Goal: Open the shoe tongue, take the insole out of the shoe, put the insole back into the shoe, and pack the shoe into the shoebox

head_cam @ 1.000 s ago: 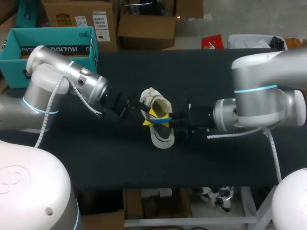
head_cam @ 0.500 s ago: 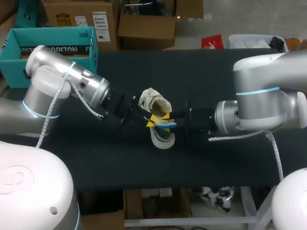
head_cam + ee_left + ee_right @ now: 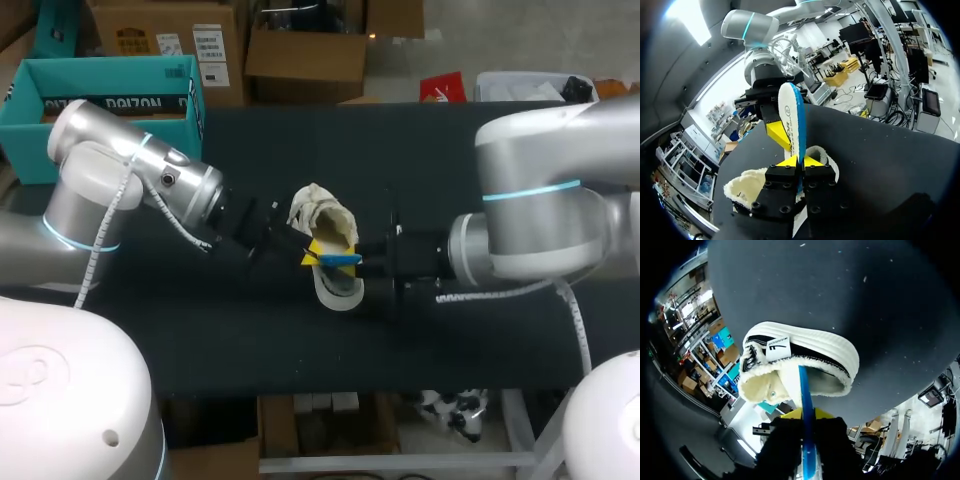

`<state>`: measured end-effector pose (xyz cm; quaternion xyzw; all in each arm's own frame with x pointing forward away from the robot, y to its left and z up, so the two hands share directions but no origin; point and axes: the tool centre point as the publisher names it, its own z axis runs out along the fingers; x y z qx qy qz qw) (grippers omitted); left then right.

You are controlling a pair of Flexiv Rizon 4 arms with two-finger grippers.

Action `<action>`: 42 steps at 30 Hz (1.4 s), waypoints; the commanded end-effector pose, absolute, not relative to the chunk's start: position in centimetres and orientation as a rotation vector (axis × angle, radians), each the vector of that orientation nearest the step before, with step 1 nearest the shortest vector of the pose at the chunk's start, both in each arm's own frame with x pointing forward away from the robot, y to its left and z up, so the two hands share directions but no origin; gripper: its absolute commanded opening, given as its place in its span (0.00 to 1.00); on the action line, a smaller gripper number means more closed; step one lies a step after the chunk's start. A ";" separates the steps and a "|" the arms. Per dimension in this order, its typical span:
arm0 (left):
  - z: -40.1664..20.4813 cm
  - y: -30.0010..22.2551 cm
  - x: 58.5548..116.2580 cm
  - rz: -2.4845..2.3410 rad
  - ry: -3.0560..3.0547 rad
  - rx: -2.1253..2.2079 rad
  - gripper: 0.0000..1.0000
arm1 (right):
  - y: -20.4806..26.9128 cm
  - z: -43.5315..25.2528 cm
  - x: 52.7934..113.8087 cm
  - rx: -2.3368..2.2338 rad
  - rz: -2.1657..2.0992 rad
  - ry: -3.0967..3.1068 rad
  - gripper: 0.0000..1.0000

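Now the insole (image 3: 790, 115) is clamped by the left gripper (image 3: 799, 161) and the right gripper (image 3: 805, 415), its tip at the mouth of the shoe (image 3: 322, 215) on the table (image 3: 480, 330). Putting it back seems begun; next it must be pushed inside.

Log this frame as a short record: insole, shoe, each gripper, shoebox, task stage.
insole: white with a blue edge, held on edge just above the shoe
shoe: fleece-lined, white-soled, lying on the black table
left gripper: shut on the insole
right gripper: shut on the insole from the opposite end
shoebox: teal, open, beyond the table's far left corner
stage: shoe not yet packed
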<state>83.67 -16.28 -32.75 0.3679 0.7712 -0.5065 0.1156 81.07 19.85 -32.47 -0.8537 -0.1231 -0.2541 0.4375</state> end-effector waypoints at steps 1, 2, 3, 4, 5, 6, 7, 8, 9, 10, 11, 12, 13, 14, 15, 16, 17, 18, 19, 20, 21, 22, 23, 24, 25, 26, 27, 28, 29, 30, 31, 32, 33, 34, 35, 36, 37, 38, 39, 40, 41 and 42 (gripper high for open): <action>-33.2 -16.4 84.0 -1.488 2.260 1.072 0.00 | 19.8 -32.8 81.6 -2.114 -0.630 -0.306 0.00; -33.3 -16.4 84.1 -1.489 2.261 1.070 0.00 | 19.9 -33.0 81.8 -2.115 -0.630 -0.308 0.00; -33.4 -16.4 84.3 -1.489 2.263 1.066 0.00 | 19.9 -33.1 82.0 -2.115 -0.631 -0.310 0.00; -33.5 -16.4 84.5 -1.488 2.265 1.063 0.00 | 19.8 -33.3 82.3 -2.115 -0.631 -0.311 0.00; -33.5 -16.5 84.7 -1.487 2.270 1.057 0.00 | 19.8 -33.5 82.6 -2.115 -0.632 -0.314 0.00; -33.6 -16.5 85.0 -1.484 2.275 1.052 0.00 | 19.9 -33.7 82.9 -2.113 -0.634 -0.319 0.00; -33.7 -16.6 85.3 -1.487 2.281 1.043 0.00 | 19.9 -33.8 83.1 -2.114 -0.635 -0.321 0.00; -33.8 -16.6 85.6 -1.497 2.291 1.033 0.00 | 20.0 -34.0 83.4 -2.116 -0.639 -0.329 0.00; -33.9 -16.5 85.9 -1.499 2.297 1.016 0.00 | 20.2 -34.2 83.7 -2.116 -0.640 -0.333 0.00; -34.0 -16.5 86.2 -1.508 2.301 1.006 0.00 | 20.2 -34.4 83.9 -2.124 -0.640 -0.335 0.00; -34.1 -16.5 86.5 -1.511 2.305 0.996 0.00 | 20.3 -34.6 84.0 -2.125 -0.640 -0.337 0.00; -34.2 -16.4 86.7 -1.514 2.308 0.988 0.00 | 20.5 -34.7 84.2 -2.124 -0.641 -0.340 0.00; -34.3 -16.4 86.9 -1.515 2.314 0.981 0.00 | 20.5 -34.8 84.4 -2.128 -0.640 -0.341 0.00; -34.5 -16.4 87.1 -1.513 2.321 0.974 0.00 | 20.6 -35.0 84.6 -2.129 -0.638 -0.341 0.00; -34.6 -16.5 87.4 -1.509 2.329 0.965 0.00 | 20.7 -35.1 84.8 -2.130 -0.635 -0.342 0.00; -34.8 -16.5 87.5 -1.511 2.338 0.956 0.00 | 20.6 -35.2 84.9 -2.137 -0.627 -0.340 0.00; -34.9 -16.5 87.7 -1.509 2.345 0.946 0.00 | 20.5 -35.3 85.1 -2.140 -0.624 -0.339 0.00; -35.0 -16.5 87.9 -1.514 2.350 0.937 0.00 | 20.5 -35.5 85.3 -2.143 -0.618 -0.337 0.00; -35.1 -16.5 88.0 -1.515 2.352 0.933 0.00 | 20.5 -35.5 85.4 -2.146 -0.613 -0.334 0.00; -35.1 -16.5 88.0 -1.517 2.353 0.931 0.00 | 20.5 -35.6 85.5 -2.148 -0.612 -0.332 0.00; -35.1 -16.4 87.7 -1.518 2.354 0.931 0.00 | 20.5 -35.6 85.5 -2.147 -0.611 -0.330 0.00; -35.0 -16.3 87.5 -1.520 2.352 0.934 0.00 | 20.5 -35.6 85.5 -2.147 -0.612 -0.330 0.00; -34.8 -16.3 87.2 -1.520 2.346 0.945 0.06 | 20.4 -35.5 85.4 -2.147 -0.614 -0.329 0.00; -34.7 -16.2 86.9 -1.521 2.340 0.956 0.09 | 20.4 -35.5 85.3 -2.148 -0.615 -0.328 0.00; -34.5 -16.2 86.5 -1.519 2.334 0.968 0.11 | 20.4 -35.5 85.2 -2.149 -0.615 -0.327 0.00; -34.3 -16.2 86.2 -1.515 2.327 0.981 0.13 | 20.3 -35.4 85.2 -2.150 -0.616 -0.325 0.00; -34.2 -16.2 85.9 -1.513 2.322 0.993 0.15 | 20.3 -35.4 85.1 -2.152 -0.617 -0.323 0.00; -34.0 -16.3 85.6 -1.501 2.321 1.007 0.18 | 20.2 -35.3 85.0 -2.152 -0.619 -0.322 0.00; -33.9 -16.4 85.4 -1.494 2.315 1.016 0.21 | 20.2 -35.3 85.0 -2.152 -0.620 -0.320 0.00; -33.7 -16.6 85.1 -1.495 2.309 1.029 0.24 | 20.2 -35.3 84.9 -2.153 -0.621 -0.319 0.00; -33.7 -16.6 84.9 -1.490 2.305 1.036 0.25 | 20.2 -35.3 84.9 -2.153 -0.621 -0.319 0.00; -33.4 -16.8 84.7 -1.490 2.289 1.045 0.24 | 20.2 -35.3 84.9 -2.153 -0.623 -0.318 0.00; -33.3 -16.9 84.5 -1.494 2.284 1.051 0.19 | 20.2 -35.3 84.9 -2.154 -0.623 -0.317 0.00; -33.1 -17.0 84.4 -1.489 2.275 1.058 0.12 | 20.2 -35.3 84.8 -2.155 -0.622 -0.316 0.00; -33.1 -17.1 84.3 -1.489 2.270 1.061 0.00 | 20.2 -35.3 84.8 -2.155 -0.621 -0.315 0.00; -33.0 -17.2 84.2 -1.489 2.269 1.064 0.00 | 20.2 -35.4 84.8 -2.156 -0.620 -0.313 0.00; -33.0 -17.2 84.2 -1.484 2.267 1.065 0.00 | 20.1 -35.3 84.6 -2.157 -0.620 -0.312 0.00; -33.0 -17.3 84.2 -1.481 2.266 1.064 0.00 | 20.1 -35.3 84.4 -2.157 -0.624 -0.312 0.00; -33.0 -17.3 84.2 -1.480 2.267 1.065 0.00 | 19.9 -35.2 84.2 -2.156 -0.629 -0.310 0.04; -33.0 -17.3 84.2 -1.480 2.267 1.065 0.00 | 19.9 -35.1 83.9 -2.154 -0.638 -0.309 0.44; -33.0 -17.3 84.1 -1.479 2.268 1.064 0.00 | 19.8 -34.9 83.6 -2.153 -0.647 -0.307 0.80; -33.1 -17.3 84.1 -1.477 2.270 1.064 0.00 | 19.8 -34.7 83.2 -2.154 -0.655 -0.307 0.94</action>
